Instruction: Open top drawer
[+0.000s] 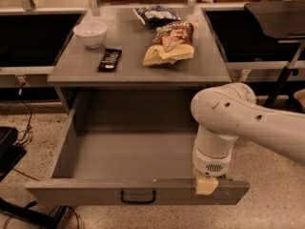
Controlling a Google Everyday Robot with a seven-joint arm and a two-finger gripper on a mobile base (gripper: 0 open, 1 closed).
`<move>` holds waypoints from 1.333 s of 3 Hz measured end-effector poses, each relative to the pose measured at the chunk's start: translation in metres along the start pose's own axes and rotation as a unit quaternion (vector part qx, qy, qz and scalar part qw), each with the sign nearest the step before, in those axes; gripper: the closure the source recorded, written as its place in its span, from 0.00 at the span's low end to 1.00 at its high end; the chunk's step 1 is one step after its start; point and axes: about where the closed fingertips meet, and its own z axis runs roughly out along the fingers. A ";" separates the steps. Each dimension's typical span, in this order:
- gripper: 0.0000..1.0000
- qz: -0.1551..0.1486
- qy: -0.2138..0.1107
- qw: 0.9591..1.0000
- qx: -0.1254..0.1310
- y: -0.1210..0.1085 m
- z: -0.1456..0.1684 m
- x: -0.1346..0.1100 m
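Observation:
The top drawer (95, 191) is a wide grey drawer pulled far out of the grey cabinet, its plain grey inside showing and holding nothing. A small black bar handle (137, 197) sits at the centre of its front panel. My gripper (206, 185) hangs from the white arm at the right end of the drawer's front edge, its pale tip just in front of the top of the front panel, to the right of the handle.
The cabinet top (138, 66) holds a white bowl (90, 33), a black bar (109, 59), a tan snack bag (169, 44) and a dark snack bag (156, 14). Black cables and a dark object (9, 149) lie on the floor at left. A black stand (281, 80) is at right.

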 end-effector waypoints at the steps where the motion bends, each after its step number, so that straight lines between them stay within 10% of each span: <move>1: 0.81 0.000 0.000 1.000 0.000 0.000 0.000 0.000; 4: 0.11 0.007 -0.007 1.000 0.009 -0.003 -0.008 0.003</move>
